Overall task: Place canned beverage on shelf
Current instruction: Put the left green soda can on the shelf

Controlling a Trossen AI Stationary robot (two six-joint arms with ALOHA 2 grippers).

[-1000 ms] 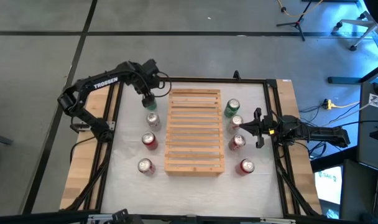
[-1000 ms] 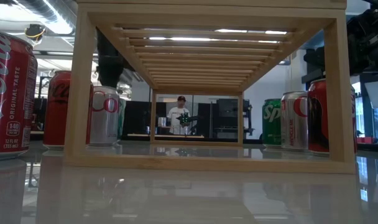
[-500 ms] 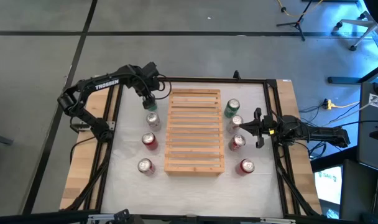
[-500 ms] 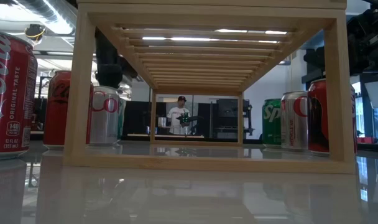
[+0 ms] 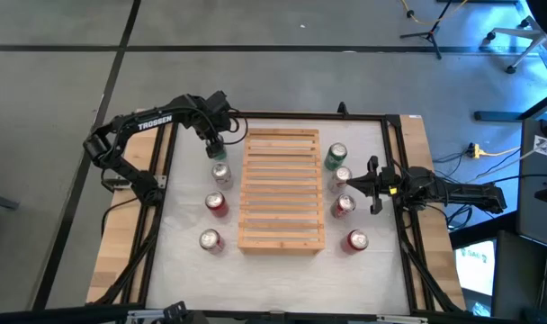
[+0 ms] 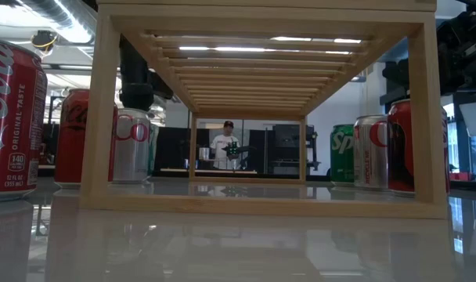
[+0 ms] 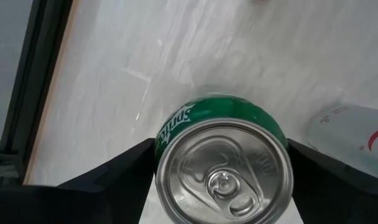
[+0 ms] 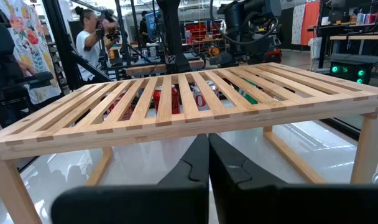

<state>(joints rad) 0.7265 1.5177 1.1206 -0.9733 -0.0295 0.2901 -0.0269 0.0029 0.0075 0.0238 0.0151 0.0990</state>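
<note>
In the overhead view, a slatted wooden shelf [image 5: 282, 190] stands at the centre of the white table [image 5: 273, 270], with cans lined up on both sides. At upper left, the left gripper [image 5: 215, 144] sits over a green can [image 7: 223, 158], one finger on each side; whether it grips cannot be told. At centre right, the right gripper [image 5: 373, 186] rests clenched and empty beside the shelf.

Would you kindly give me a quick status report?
Left pincer straddling green can, closing. Right pincer shut, waiting beside shelf. Shelf top bare.
</note>
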